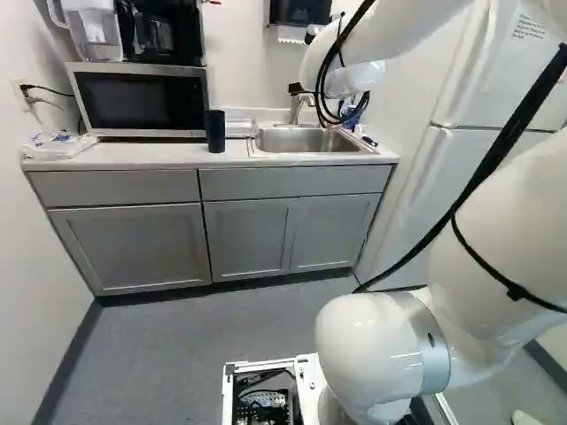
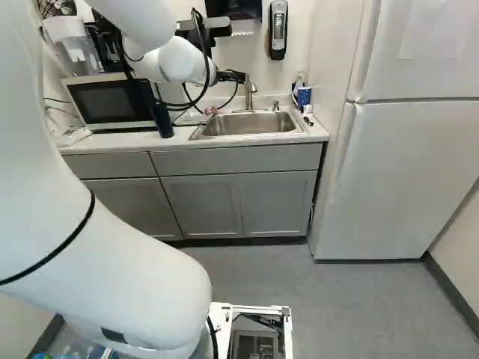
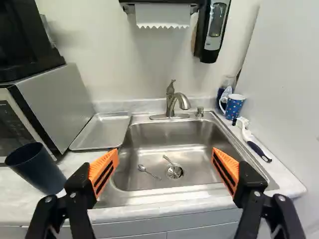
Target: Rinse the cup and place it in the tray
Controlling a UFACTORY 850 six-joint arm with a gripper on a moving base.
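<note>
- Cup (image 3: 35, 167): we locate it upright on the counter (image 1: 168, 156), in front of the microwave (image 1: 140, 100).
- Position relative to gripper (image 2: 232, 77): we observe the cup outside the finger pair, on the microwave side; in the left base view it stands apart from the arm (image 1: 350, 80).
- Gripper status: we read the two fingers as released and spread wide, orange pads (image 3: 103, 171) facing each other.
- Ahead of the fingers: we see the sink (image 3: 169, 139), containing two spoons (image 3: 148, 172) near the drain (image 3: 174, 172).
- Tray (image 3: 102, 130): we find it flat between microwave and sink, beyond the cup.
- Spotted mug (image 3: 233, 105): we note it beside the sink's far corner, opposite the tray.
</note>
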